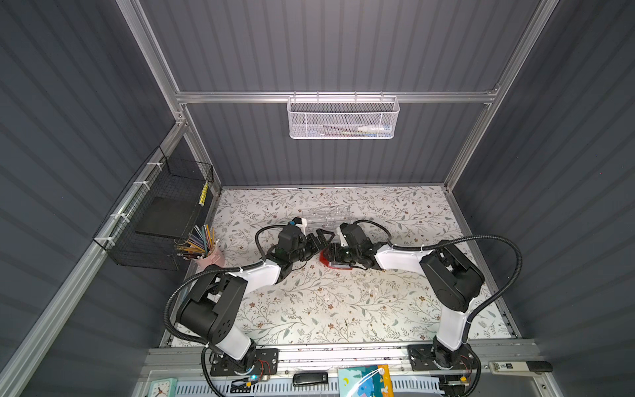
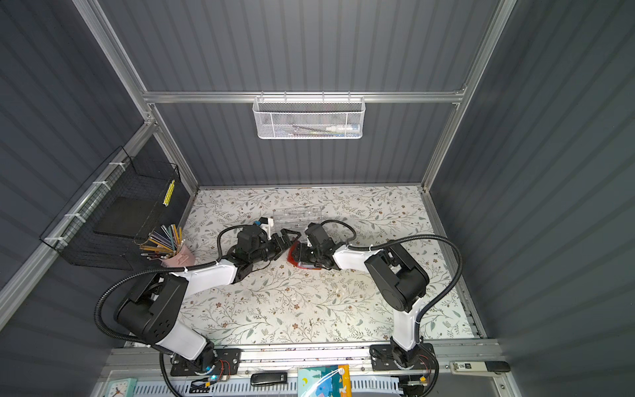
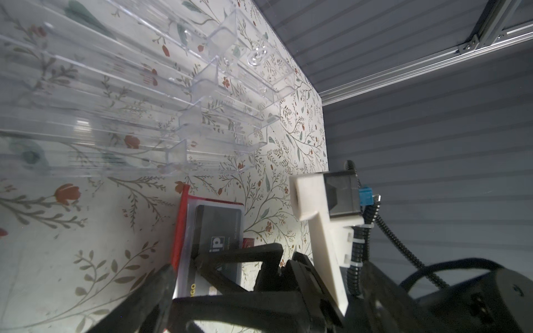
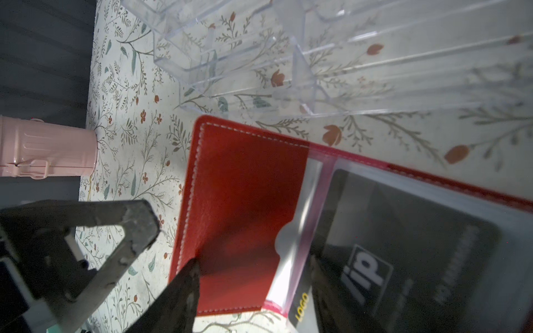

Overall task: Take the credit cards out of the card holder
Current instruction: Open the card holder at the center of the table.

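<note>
One set of fingers should pin the open red leather-like card holder [image 4: 239, 187] on the desk [image 4: 129, 138] while the other draws the black plastic "Vip" credit card [image 4: 403, 245] out at the notch of its clear sleeve [image 4: 317, 178]. The right fingers [image 4: 138, 227] stand apart, one tip over the red cover, the other at the card's edge by the notch. The left fingers [image 3: 155, 294], spread wide and empty, hover just beside the holder.

a robot lab cell: grey slatted walls [image 1: 326, 44], aluminium frame [image 1: 336, 97], floral tabletop [image 1: 326, 309] with bolted-on arms [image 1: 220, 309].
</note>
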Controlling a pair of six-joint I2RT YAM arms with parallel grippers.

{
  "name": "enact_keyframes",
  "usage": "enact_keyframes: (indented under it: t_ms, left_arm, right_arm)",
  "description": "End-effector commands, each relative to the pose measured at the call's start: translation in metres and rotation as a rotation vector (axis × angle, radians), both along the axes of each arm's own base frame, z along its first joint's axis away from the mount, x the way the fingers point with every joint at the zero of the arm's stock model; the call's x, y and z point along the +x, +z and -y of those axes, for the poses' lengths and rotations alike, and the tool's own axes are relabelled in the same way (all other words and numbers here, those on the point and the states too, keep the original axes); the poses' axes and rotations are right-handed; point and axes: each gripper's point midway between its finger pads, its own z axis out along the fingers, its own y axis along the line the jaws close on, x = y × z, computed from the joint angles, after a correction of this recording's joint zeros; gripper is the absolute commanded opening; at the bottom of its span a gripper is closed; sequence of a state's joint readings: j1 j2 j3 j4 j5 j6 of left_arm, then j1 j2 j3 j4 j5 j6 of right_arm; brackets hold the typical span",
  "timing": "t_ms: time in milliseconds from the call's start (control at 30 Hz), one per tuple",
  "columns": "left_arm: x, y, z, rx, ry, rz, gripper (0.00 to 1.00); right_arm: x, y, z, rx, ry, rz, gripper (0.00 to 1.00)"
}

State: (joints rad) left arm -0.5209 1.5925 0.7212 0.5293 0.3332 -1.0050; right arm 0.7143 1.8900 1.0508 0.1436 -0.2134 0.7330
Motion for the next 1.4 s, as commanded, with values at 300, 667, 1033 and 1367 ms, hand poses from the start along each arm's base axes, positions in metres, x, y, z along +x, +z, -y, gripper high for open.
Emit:
enact_keyframes:
  t_ms: [300,667,1033,1367]
  left_arm:
    - [0.012,0.025,0.011,-0.057,-0.02,0.038,1.0]
    - [0.015,-0.01,0.012,-0.063,0.0,-0.036,1.0]
    - [0.013,-0.038,-0.005,-0.003,0.07,-0.076,1.0]
    - [0.01,-0.063,-0.009,0.027,0.073,-0.114,1.0]
  right_arm:
    - [-0.02,-0.036,0.014,-0.06,-0.005,-0.09,0.61]
    - [-0.026,-0.034,0.016,-0.041,-0.004,-0.092,0.6]
    - [-0.034,-0.034,0.027,-0.041,-0.016,-0.089,0.6]
    - [-0.033,-0.031,0.053,-0.038,-0.055,-0.083,0.6]
